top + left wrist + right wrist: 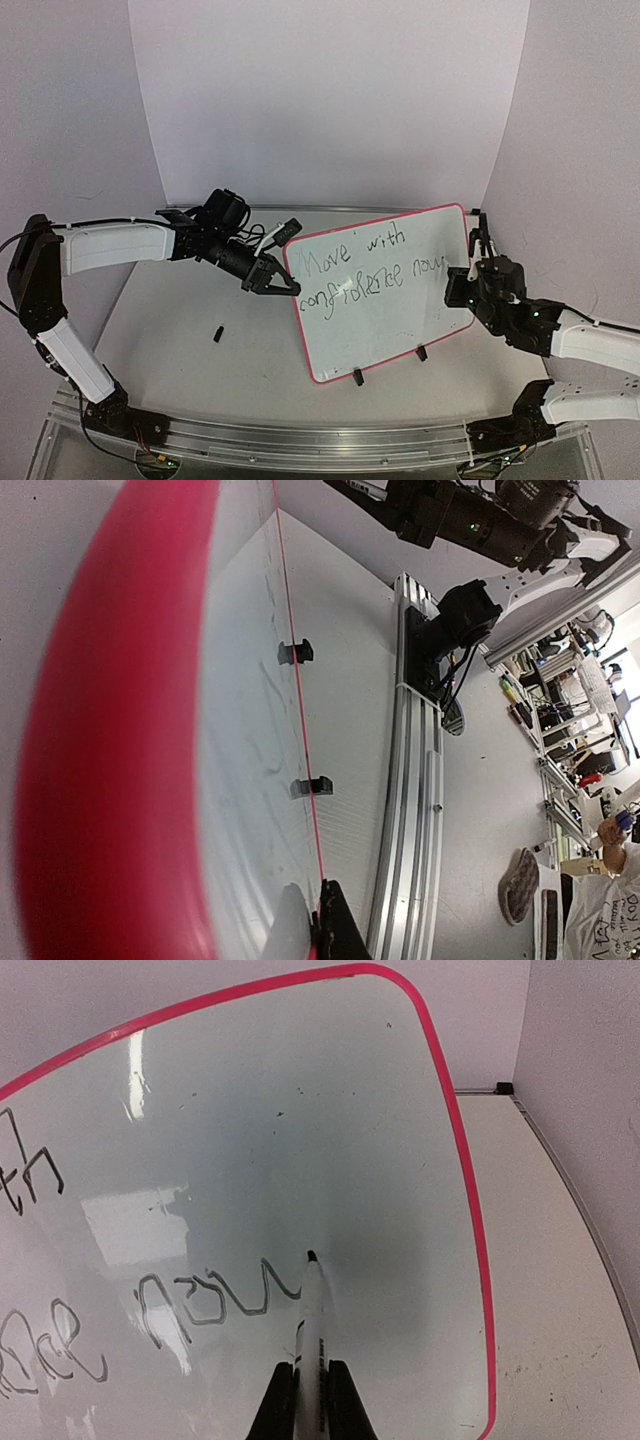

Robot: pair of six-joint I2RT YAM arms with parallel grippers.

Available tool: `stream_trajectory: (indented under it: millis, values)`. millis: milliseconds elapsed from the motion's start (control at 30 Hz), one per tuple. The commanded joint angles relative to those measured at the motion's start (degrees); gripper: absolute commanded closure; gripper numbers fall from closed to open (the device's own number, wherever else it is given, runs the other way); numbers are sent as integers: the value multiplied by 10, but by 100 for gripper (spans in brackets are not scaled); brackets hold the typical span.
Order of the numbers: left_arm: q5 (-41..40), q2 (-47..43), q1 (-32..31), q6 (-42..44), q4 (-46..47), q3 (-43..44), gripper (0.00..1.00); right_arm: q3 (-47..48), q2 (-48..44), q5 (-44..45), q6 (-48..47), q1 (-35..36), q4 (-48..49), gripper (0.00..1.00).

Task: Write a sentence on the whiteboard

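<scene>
The whiteboard stands tilted on two black clip feet, its rim pink-red. The sentence runs in two slanted black rows, "Move with" above "confidence now". My left gripper is shut on the board's left edge; in the left wrist view its fingers clamp the thin rim. My right gripper is shut on a white marker. The marker's black tip touches the board just after the word "now".
A small black cap lies on the table left of the board. An aluminium rail runs along the near edge. White backdrop walls stand behind and beside the table. The board's right rim is close to the marker.
</scene>
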Motion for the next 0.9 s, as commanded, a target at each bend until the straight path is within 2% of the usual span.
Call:
stream_trajectory:
  millis: [0,133,433,867]
  values:
    - [-3,13,-22,60,-42,4,100,22,12,-13,-17,-5,12,100]
    - [-4,12,-22,60,-42,4,100,9,-9,-12,-6,-6,13,100]
    - [-8,8,-22,58,-38,2,100,-47,-136,0,22,-5,-9,100]
    - [-7,7,-22,57,-38,2,100,-47,-73,-18,30,-6,-17,100]
